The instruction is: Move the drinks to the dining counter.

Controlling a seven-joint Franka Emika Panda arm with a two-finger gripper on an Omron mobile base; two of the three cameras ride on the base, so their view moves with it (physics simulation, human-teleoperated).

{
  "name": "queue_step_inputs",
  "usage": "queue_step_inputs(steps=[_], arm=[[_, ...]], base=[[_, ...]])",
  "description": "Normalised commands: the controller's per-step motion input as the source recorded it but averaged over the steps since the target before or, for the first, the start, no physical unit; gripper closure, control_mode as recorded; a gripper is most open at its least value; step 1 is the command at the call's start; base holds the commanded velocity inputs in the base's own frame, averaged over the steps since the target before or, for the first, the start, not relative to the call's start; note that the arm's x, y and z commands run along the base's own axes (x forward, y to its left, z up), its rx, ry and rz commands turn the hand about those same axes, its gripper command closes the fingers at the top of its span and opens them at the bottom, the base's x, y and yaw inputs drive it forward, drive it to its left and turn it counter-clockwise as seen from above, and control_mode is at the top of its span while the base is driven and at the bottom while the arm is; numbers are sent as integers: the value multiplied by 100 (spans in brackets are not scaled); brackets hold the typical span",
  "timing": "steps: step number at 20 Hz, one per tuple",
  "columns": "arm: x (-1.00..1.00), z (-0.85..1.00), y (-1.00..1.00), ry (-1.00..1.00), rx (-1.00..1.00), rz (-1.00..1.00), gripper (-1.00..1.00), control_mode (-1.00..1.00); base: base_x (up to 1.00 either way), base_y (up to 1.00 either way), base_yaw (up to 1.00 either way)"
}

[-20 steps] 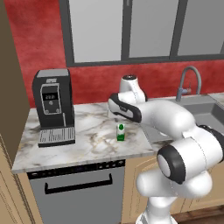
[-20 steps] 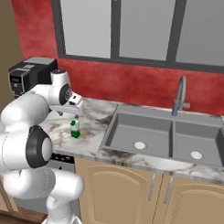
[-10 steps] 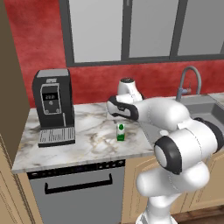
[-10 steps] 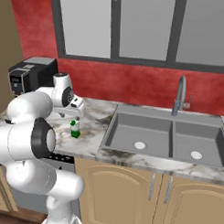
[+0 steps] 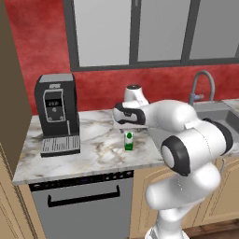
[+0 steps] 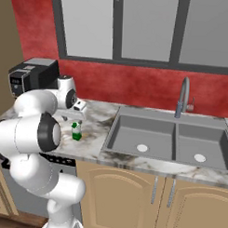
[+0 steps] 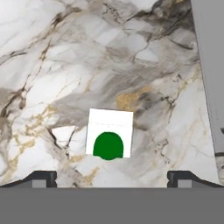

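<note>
Marble worktop (image 7: pixel 65 52) spreads beneath fingers, grey and gold veins. Grey sink (image 6: pixel 166 141) well off to one side of fingers, its edge along right of hand view. Black coffee machine (image 5: pixel 57 113) on opposite side. Gripper (image 7: pixel 111 179) above worktop, fingers (image 7: pixel 41 178) spread wide, holding nothing. Green-and-white carton (image 7: pixel 109 139) upright on worktop, below and between fingertips, untouched.

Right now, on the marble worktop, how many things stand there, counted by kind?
Drink cartons: 1, the green-and-white carton
Coffee machines: 1, the dark coffee machine
Sinks: 1, the double grey sink
Taps: 1, the grey tap
Total: 4
</note>
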Motion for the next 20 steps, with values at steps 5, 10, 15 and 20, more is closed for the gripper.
queue_step_inputs(steps=[5,10,15,20], arm=[[10,-13,0,4,0,-1,-100,-100],[8,-12,0,3,0,-1,-100,-100],[4,-10,0,3,0,-2,-100,-100],[0,-12,0,3,0,-1,-100,-100]], base=[[0,0,0],[0,0,0],[0,0,0],[0,0,0]])
